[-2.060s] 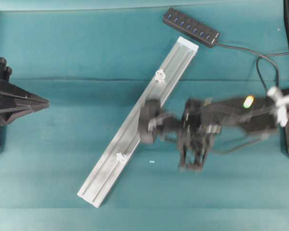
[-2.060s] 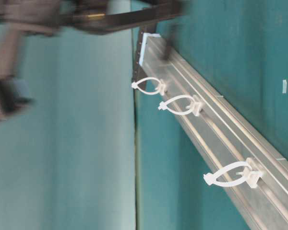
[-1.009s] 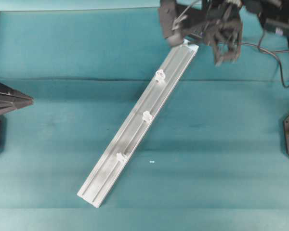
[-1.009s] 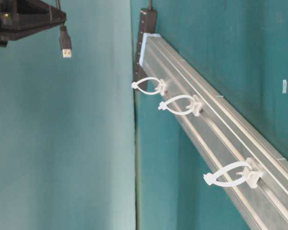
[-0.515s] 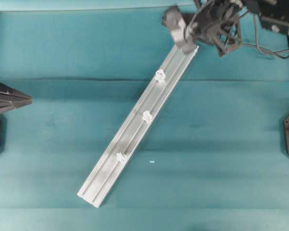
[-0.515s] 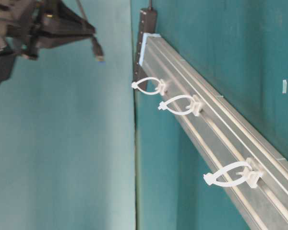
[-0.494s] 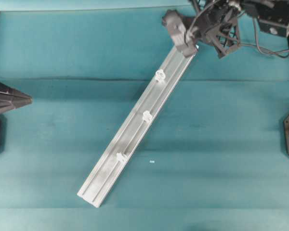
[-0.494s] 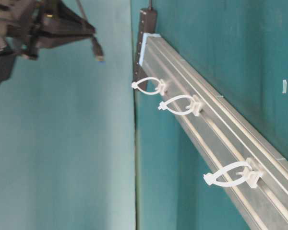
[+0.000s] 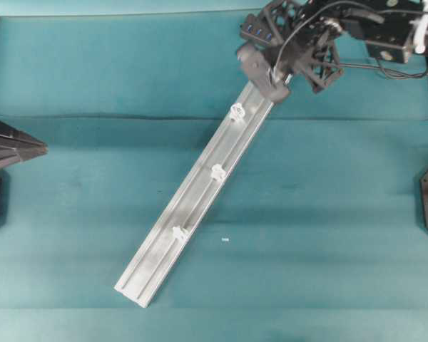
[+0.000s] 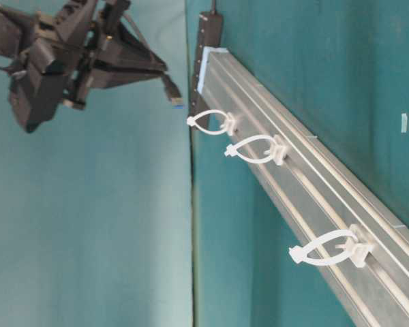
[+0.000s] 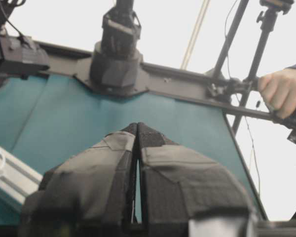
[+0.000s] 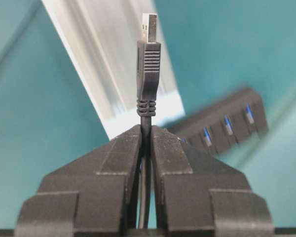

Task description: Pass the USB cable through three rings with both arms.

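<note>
Right gripper [image 12: 145, 129]: clamped on the USB cable [image 12: 147, 64] just behind its plug, which sticks out past the fingertips; at 1 o'clock in the overhead view, over the rail's far end.
Left gripper [image 11: 137, 127]: jaws together, holding nothing; at 9 o'clock, well apart from the rail.
Rail [image 9: 200, 192]: runs from 7 to 1 o'clock.
Rings [image 9: 217, 172]: three, spaced along the rail; none threaded.
Hub [image 12: 227, 120]: beyond the rail's far end.

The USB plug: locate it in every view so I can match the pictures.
Overhead: hidden under the right gripper, upper right.
Table-level: USB plug upper middle, above the first ring.
Left wrist: not in it.
Right wrist: top centre, upright.
Shared landmark: aluminium rail.
</note>
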`<state>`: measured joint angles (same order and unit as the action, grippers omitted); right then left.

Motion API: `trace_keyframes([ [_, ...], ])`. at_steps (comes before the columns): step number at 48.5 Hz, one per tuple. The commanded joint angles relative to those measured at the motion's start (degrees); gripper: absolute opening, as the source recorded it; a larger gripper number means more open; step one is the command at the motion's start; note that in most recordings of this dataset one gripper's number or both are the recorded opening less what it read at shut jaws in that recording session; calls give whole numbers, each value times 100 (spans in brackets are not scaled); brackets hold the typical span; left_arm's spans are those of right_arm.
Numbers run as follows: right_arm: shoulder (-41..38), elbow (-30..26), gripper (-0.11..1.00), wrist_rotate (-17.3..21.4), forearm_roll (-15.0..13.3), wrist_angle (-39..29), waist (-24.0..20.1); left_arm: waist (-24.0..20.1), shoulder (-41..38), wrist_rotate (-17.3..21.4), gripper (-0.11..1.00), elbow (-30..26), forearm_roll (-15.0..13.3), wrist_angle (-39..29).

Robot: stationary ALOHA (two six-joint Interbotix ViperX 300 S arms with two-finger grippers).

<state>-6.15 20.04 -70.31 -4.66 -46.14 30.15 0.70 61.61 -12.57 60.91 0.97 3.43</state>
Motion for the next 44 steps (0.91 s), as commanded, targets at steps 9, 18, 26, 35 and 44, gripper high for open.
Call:
trace_keyframes([
  [9, -158, 0, 7, -431, 422, 149, -149, -18, -53, -18, 7, -167, 18, 18],
  [18, -237, 18, 7, -510, 457, 308, -220, -18, -53, 0, 13, -158, 18, 18],
  [26, -281, 18, 8, -519, 554, 334, -246, -62, -62, 9, 14, -158, 18, 18],
  [35, -325, 26, 7, -519, 721, 422, -343, -123, -158, 9, 14, -132, 18, 18],
  [44, -396, 26, 7, -527, 870, 554, -439, -264, -369, 9, 17, -114, 18, 18],
])
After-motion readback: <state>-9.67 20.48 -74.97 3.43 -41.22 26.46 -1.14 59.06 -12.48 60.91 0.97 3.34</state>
